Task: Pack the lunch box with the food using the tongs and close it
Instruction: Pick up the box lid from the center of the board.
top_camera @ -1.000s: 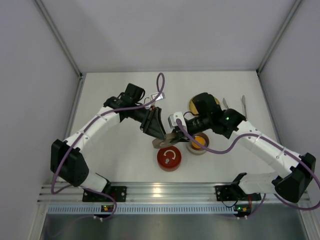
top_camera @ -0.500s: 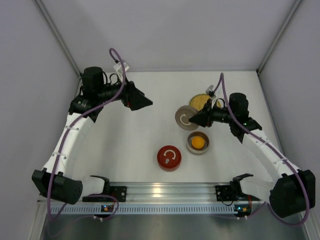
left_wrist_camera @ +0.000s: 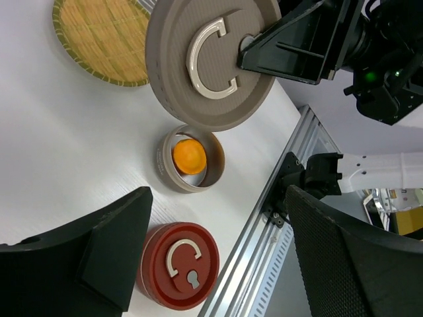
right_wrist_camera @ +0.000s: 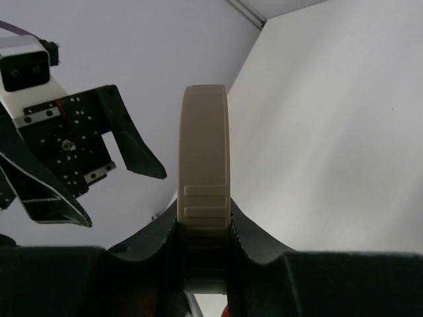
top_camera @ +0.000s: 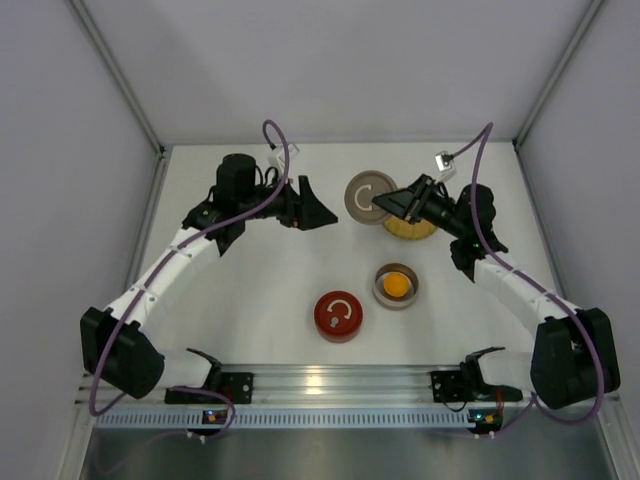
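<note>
- Table (top_camera: 250, 290) is carrying both arm bases at its 6 o'clock edge.
- Left arm (top_camera: 170, 262) is stretching toward 11 o'clock, and the left gripper (top_camera: 312, 208) is hanging with its fingers spread wide, gripping nothing.
- Right arm (top_camera: 510, 280) is reaching toward 1 o'clock, and the right gripper (top_camera: 393, 203) is pinching the rim of a tan lid (top_camera: 366, 194) held off the table.
- Red lidded container (top_camera: 339, 316) is sitting at 6 o'clock.
- Open tan container (top_camera: 397, 299) is sitting at 4 o'clock.
- Orange food piece (top_camera: 397, 285) is lying inside it.
</note>
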{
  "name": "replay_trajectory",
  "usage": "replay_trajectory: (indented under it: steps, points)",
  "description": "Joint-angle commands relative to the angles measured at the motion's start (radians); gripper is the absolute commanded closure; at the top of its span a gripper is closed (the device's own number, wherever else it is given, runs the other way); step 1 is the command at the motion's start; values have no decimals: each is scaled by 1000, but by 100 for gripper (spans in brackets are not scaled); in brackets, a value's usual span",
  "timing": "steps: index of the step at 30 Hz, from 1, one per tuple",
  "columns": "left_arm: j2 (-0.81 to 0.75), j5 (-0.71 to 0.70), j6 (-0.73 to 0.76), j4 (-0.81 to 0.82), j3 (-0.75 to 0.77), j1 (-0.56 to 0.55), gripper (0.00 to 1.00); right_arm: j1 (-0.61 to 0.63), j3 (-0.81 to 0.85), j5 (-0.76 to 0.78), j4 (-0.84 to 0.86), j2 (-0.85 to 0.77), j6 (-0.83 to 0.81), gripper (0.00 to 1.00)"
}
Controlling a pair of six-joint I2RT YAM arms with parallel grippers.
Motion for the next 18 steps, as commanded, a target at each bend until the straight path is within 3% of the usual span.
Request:
replay_trajectory:
  steps: [1,11,18]
  points:
    - [26,-5,-70,122,59,-27,15,6,18,53,199,11,127,100]
    - [108,-59,-78,104,159,-70,20,26,-17,53,280,15,133,100]
    - [150,-85,-56,91,223,-116,17,33,-31,49,321,17,138,100]
